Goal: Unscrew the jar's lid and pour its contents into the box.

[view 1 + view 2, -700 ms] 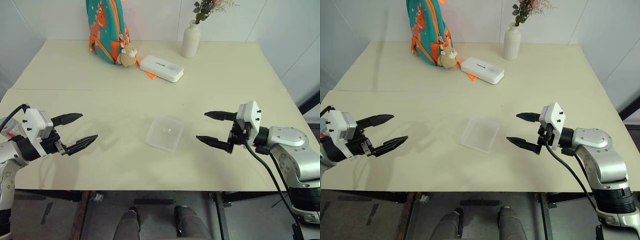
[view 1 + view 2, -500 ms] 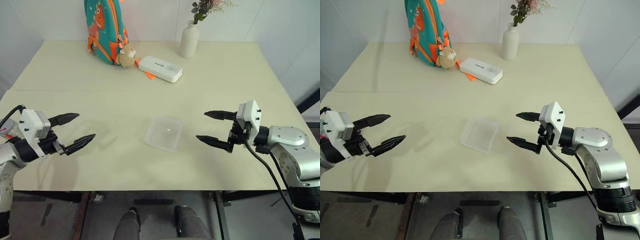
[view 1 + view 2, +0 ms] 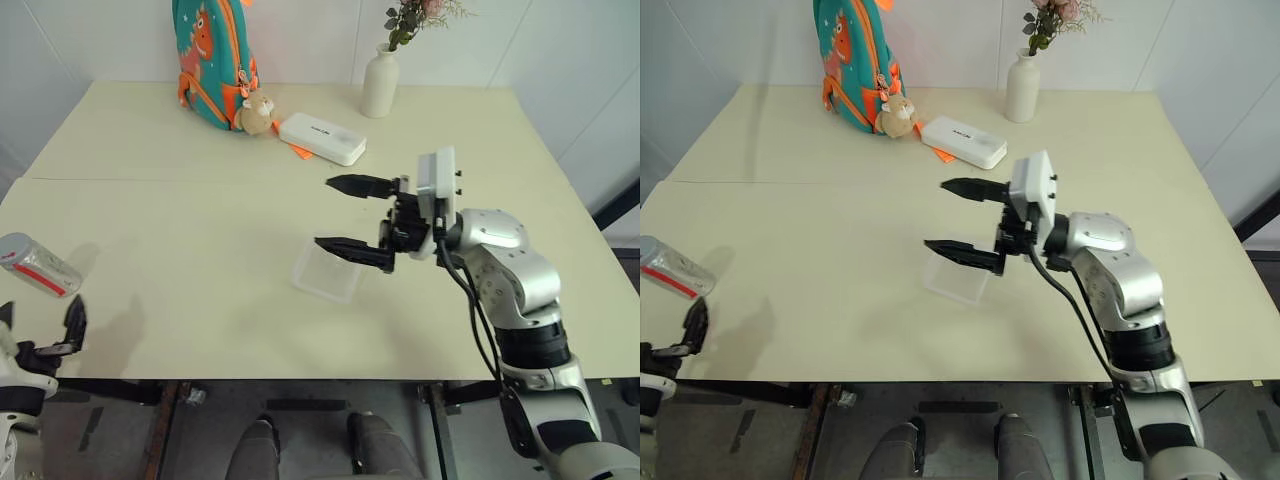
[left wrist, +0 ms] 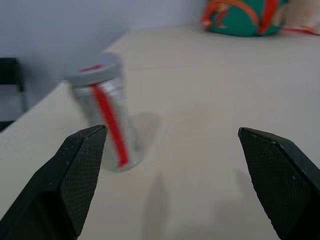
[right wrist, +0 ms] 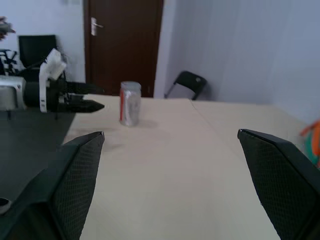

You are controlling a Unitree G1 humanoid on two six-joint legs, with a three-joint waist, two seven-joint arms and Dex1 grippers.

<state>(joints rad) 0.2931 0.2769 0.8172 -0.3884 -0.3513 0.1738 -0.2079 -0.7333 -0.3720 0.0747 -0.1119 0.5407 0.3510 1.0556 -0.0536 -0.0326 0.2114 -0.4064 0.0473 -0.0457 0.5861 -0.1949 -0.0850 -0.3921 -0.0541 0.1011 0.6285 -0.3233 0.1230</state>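
Left wrist view: jar (image 4: 102, 107) stands upright, lid (image 4: 93, 69) on, just ahead of the left gripper (image 4: 170, 165), whose fingers gape wide, not touching it.

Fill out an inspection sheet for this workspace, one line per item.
Surface: pale table, seam across it.
Job's things: jar at the table's left edge, lid on; box mid-table, nothing seen in it; contents not discernible.
Clutter: backpack, plush toy, white case, vase with flowers along the far edge.
Grippers: left gripper open beside the jar, apart from it; right gripper open above the box.
Cables: black cable along the right arm.
Surroundings: white walls; dark door, chairs.
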